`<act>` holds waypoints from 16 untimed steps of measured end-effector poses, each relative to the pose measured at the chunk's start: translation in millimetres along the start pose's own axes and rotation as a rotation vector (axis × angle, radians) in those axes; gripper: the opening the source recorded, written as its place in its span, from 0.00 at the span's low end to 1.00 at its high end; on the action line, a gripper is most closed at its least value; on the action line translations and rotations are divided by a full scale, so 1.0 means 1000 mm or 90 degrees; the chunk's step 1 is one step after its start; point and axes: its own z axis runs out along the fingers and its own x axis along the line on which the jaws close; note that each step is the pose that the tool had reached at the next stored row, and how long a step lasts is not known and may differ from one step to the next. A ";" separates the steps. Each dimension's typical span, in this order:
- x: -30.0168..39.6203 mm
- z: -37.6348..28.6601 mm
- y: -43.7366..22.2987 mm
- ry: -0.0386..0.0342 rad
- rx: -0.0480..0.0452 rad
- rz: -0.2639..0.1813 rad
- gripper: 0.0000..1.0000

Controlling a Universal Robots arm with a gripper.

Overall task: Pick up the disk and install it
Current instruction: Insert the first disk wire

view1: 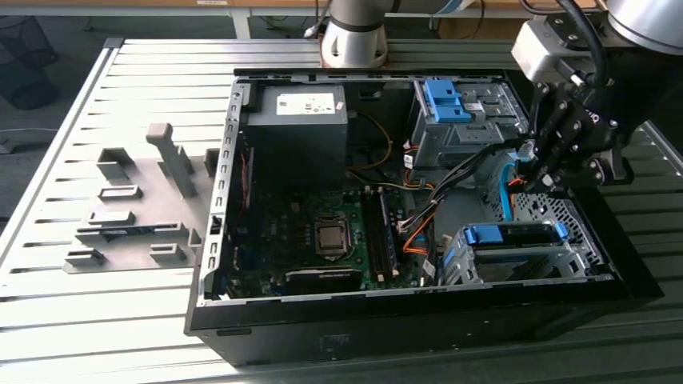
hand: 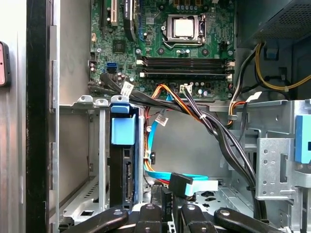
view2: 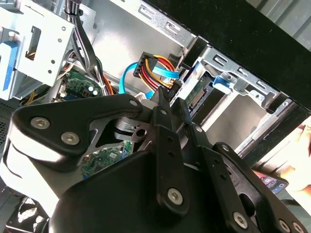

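Note:
The disk [hand: 121, 167] stands on edge inside the grey drive bay [hand: 99, 145] at the case's front corner. Its blue carrier tab [hand: 122, 128] faces outward and its connector edge is bare. In the exterior view the same disk [view1: 513, 234] lies in the bay at the case's lower right. My gripper [hand: 162, 195] hovers just beside the bay, over the light-blue data cable's black plug [hand: 181, 184]. In the second wrist view the gripper [view2: 168, 98] has its fingers drawn together, close to the disk's connector edge [view2: 199, 94] and a plug with red, yellow and orange wires [view2: 149, 64]. Whether anything sits between them is hidden.
The open black case [view1: 427, 312] lies on a slatted metal table [view1: 96, 320]. Inside are the motherboard [view1: 320, 232], a power supply [view1: 299, 108], a second grey cage with a blue bracket [view1: 443, 100], and cable bundles [hand: 214, 128] crossing near the bay. Grey fixtures [view1: 128, 216] stand on the exterior view's left.

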 end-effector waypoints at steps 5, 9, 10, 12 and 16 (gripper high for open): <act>-0.0001 0.0040 -0.0004 0.0002 0.0000 0.000 0.24; 0.0002 0.0043 -0.0004 -0.0001 0.0000 0.000 0.16; 0.0004 0.0043 -0.0004 -0.0001 0.0000 0.000 0.16; 0.0009 0.0043 -0.0004 0.0003 0.0000 0.004 0.16; 0.0010 0.0043 -0.0004 0.0006 0.0003 0.033 0.16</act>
